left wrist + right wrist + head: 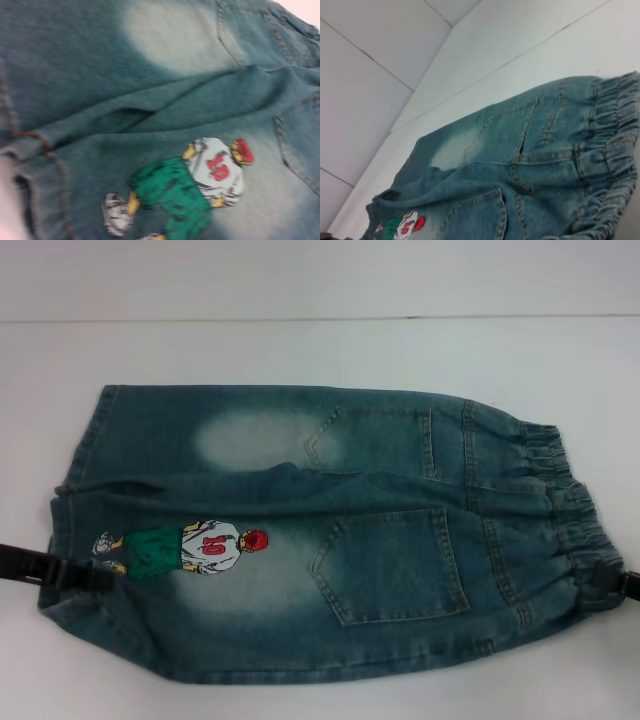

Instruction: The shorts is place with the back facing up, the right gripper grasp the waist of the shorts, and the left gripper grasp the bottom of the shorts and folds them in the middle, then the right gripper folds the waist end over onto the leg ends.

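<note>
Blue denim shorts (330,540) lie back side up on the white table (320,350), with the elastic waist (560,490) to the right and the leg ends to the left. The near leg carries a printed footballer figure (200,548). My left gripper (95,578) is shut on the near leg's hem at the left edge. At the right edge, my right gripper (612,580) is shut on the near end of the waistband. The near half bunches over the far half along the middle crease. The left wrist view shows the figure (200,185) close up, and the right wrist view shows the waist (610,150).
White table surface surrounds the shorts on all sides. A pale wall (320,275) meets the table's far edge behind them. Two back pockets (395,565) face up.
</note>
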`<act>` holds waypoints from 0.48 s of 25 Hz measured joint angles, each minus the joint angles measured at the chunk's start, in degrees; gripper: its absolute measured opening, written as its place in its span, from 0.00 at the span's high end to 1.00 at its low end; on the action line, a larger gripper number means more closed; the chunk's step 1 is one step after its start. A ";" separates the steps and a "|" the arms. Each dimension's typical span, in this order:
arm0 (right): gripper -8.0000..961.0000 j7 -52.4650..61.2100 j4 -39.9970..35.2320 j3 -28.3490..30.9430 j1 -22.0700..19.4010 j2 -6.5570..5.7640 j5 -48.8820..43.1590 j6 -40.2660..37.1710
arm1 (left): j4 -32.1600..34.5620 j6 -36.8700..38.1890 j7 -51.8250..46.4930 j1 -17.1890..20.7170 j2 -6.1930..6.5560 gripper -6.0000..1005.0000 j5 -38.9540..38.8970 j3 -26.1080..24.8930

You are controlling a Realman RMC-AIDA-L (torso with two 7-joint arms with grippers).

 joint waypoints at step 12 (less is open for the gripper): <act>0.94 -0.07 -0.23 0.48 3.02 -0.36 0.05 1.47 | 0.24 -2.94 0.43 1.19 0.30 0.97 -0.61 -5.31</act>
